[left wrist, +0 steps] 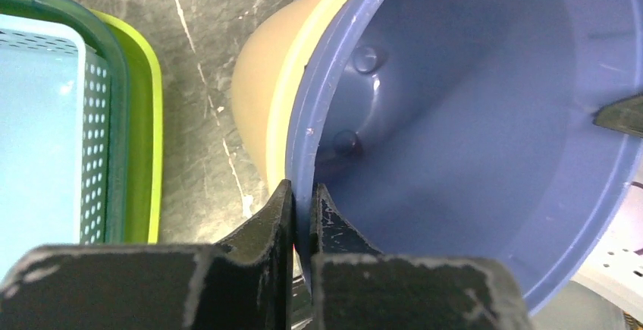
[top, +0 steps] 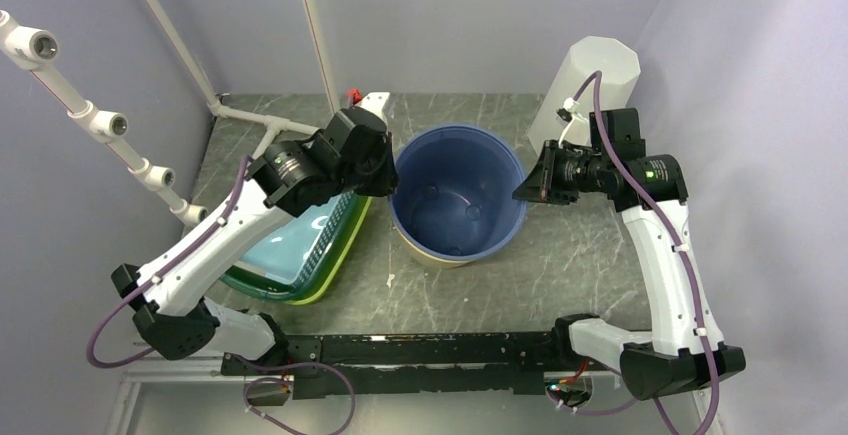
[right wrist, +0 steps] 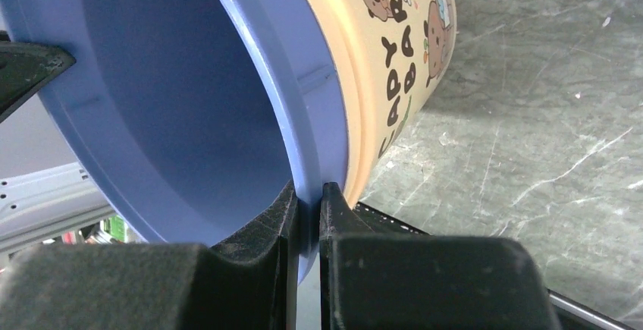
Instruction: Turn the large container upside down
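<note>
The large container [top: 458, 200] is a round bucket, blue inside with a blue rim and a tan outside printed with cartoon animals [right wrist: 402, 57]. It stands mouth-up in the middle of the table. My left gripper [top: 386, 183] is shut on its left rim, one finger inside and one outside [left wrist: 302, 207]. My right gripper [top: 520, 193] is shut on the opposite, right rim [right wrist: 309, 197] in the same way. Across the blue interior [left wrist: 470, 102], the tip of the other gripper shows at the far rim.
Nested green and light-blue baskets [top: 300, 245] lie just left of the bucket, under my left arm. A white faceted bin [top: 590, 80] stands upside down at the back right. White pipes [top: 250, 115] run along the back left. Walls close in on three sides.
</note>
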{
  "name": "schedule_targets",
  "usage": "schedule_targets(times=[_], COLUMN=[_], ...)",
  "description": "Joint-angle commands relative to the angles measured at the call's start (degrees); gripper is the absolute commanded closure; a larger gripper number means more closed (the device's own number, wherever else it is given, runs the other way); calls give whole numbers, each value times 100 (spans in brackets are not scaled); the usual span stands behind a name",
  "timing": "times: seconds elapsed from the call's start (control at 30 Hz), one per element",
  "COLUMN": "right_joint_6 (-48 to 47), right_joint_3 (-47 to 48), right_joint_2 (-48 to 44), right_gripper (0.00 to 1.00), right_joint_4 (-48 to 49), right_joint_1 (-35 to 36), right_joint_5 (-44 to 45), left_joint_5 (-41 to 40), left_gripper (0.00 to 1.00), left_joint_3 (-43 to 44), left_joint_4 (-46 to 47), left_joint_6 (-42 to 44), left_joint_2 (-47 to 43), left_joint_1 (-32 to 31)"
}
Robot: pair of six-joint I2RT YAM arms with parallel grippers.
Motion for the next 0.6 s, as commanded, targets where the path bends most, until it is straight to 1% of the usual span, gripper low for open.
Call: schedule_targets(times=[0.0,0.1,0.13,0.17,0.23,0.27,0.33,0.37,0.43,0.5,0.53,0.57], right_joint_6=[234,272,292,300,333,339,355,367,388,369,343,319], right_joint_3=[217,194,201,206,220,227,224,220,206,211,219,223], right_joint_2=[-156,-193,-207,-216,-215,-202,-179,-172,-169,-154,-137,-120], right_gripper=[100,100,100,100,100,100,100,100,100,100,100,100], right_joint_4=[778,918,958,988,1016,1018,1025,1041,1072,1020,970,906], right_joint_1=[62,74,74,74,76,79,79,76,80,78,78,82], right_joint_5=[-675,-959,-1034,-1064,-1046,-1043,-1060,-1074,-1074,-970,-874,-757], left_joint_5=[321,322,313,295,267,255,259,267,315,319,312,294], left_gripper=[92,84,78,70,58,55,58,65,83,95,96,93], left_joint_3=[419,571,609,633,658,658,679,714,783,815,824,826], left_joint_4=[-257,-471,-522,-566,-598,-600,-628,-653,-689,-692,-684,-686], left_joint_6=[386,425,425,425,427,422,437,446,475,471,476,480], left_joint_2=[251,383,417,444,463,482,519,549,601,620,605,591], left_joint_1=[-18,-17,-14,-13,-16,-19,-19,-19,-19,-19,-19,-17])
